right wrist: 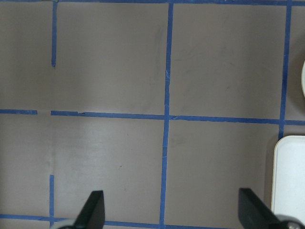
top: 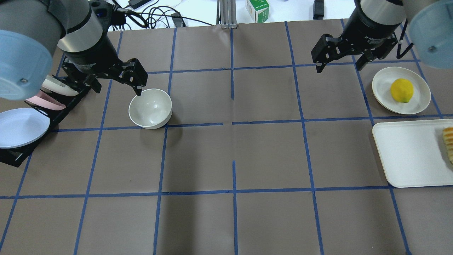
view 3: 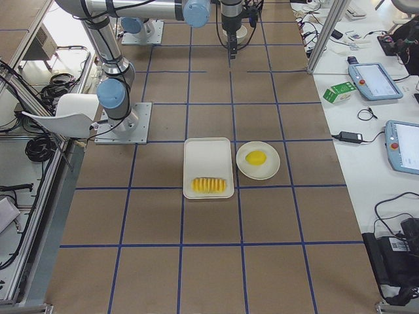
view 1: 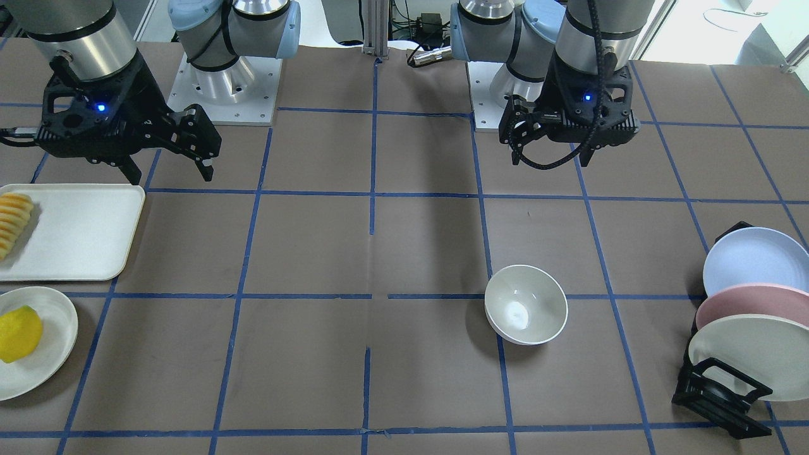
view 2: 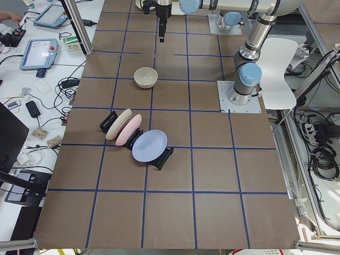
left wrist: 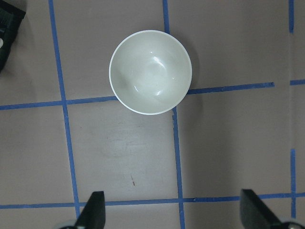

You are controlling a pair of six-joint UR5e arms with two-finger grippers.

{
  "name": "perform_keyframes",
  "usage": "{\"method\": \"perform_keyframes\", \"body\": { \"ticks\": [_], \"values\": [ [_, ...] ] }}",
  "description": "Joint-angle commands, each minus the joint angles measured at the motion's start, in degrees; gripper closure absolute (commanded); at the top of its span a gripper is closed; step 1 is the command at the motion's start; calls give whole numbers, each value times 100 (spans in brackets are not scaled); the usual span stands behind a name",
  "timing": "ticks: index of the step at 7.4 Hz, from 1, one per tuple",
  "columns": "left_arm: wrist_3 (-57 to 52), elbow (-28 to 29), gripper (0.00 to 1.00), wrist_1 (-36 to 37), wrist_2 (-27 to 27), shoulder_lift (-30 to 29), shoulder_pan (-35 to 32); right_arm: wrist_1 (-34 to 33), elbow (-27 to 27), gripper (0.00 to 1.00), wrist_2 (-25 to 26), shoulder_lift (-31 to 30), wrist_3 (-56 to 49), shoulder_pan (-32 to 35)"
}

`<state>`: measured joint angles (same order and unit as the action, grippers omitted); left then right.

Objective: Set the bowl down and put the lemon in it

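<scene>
The off-white bowl (view 1: pixel 526 304) stands upright and empty on the brown table, left of centre in the overhead view (top: pixel 150 108) and under the left wrist camera (left wrist: pixel 150 71). My left gripper (top: pixel 116 85) is open and empty, raised above the table just beside the bowl, apart from it (view 1: pixel 550 158). The yellow lemon (top: pixel 402 90) lies on a shallow white plate (top: pixel 384 83) at the far right (view 1: pixel 19 333). My right gripper (top: pixel 339 65) is open and empty, raised to the left of that plate (view 1: pixel 169 174).
A black rack with several plates (top: pixel 21 124) stands at the table's left end, close to my left arm. A white tray (top: pixel 410 156) with a ridged, golden bread roll (top: pixel 448 141) lies near the lemon plate. Blue tape lines grid the table.
</scene>
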<state>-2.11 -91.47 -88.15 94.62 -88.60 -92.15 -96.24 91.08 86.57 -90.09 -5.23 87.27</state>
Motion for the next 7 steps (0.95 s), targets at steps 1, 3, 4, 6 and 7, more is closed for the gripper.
{"method": "perform_keyframes", "body": {
  "ticks": [1, 3, 4, 6, 7],
  "values": [
    [0, -11, 0, -1, -5, 0, -5, 0, -3, 0, -17, 0, -4, 0],
    [0, -20, 0, 8, -40, -17, -5, 43, -20, 0, 35, 44, 13, 0],
    [0, -20, 0, -18, -6, -8, -5, 53, -73, 0, 44, 105, -22, -52],
    [0, -20, 0, 17, -23, -43, 4, 70, -187, 0, 579, 359, -179, -672],
    [0, -20, 0, 8, -5, -35, -5, 79, -222, 0, 571, 395, -398, -1303]
  ]
}}
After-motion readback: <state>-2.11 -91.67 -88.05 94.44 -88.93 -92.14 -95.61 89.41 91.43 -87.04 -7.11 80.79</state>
